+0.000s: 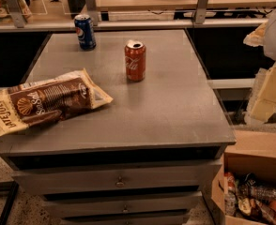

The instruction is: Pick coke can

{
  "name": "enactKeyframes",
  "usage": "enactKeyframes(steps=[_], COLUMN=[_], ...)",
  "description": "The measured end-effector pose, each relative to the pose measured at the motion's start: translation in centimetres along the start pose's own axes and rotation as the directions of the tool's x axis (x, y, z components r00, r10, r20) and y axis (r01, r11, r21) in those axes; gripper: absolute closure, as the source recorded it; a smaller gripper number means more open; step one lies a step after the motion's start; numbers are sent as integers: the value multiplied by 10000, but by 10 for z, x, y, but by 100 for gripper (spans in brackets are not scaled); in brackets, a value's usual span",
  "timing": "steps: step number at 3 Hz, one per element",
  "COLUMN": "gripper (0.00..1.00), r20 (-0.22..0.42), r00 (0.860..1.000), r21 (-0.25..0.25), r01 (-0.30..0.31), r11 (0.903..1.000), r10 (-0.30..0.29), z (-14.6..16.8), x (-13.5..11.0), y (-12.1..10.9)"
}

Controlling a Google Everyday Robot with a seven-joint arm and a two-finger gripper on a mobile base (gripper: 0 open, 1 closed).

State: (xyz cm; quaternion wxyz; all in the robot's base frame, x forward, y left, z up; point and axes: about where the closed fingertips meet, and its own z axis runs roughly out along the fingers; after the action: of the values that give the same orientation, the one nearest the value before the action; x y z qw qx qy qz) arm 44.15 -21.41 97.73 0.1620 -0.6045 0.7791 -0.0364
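Observation:
The coke can [135, 60] is red-orange with white script and a silver top. It stands upright near the middle of the grey cabinet top [166, 107], a little toward the back. My gripper [265, 95] shows as pale cream and white parts at the right edge of the camera view, off the cabinet's right side. It is well to the right of the can and touches nothing on the top.
A blue Pepsi can [85, 31] stands upright at the back left. A brown and cream snack bag [42, 104] lies flat at the front left, overhanging the edge. A cardboard box [250, 191] of mixed items sits on the floor at the lower right. Drawers run below the top.

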Motion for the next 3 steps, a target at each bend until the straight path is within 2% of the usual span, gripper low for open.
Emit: enactKeyframes(steps=[1, 2, 3], gripper=[0, 0, 0], r20=[1, 732, 1762], r00=[10000, 9971, 9820], r21=[2, -174, -466], r01=[0, 231, 766], r11=[10000, 9996, 9960], r10=[0, -218, -673], z=[0, 12, 35], x=[0, -24, -71], y=[0, -16, -45])
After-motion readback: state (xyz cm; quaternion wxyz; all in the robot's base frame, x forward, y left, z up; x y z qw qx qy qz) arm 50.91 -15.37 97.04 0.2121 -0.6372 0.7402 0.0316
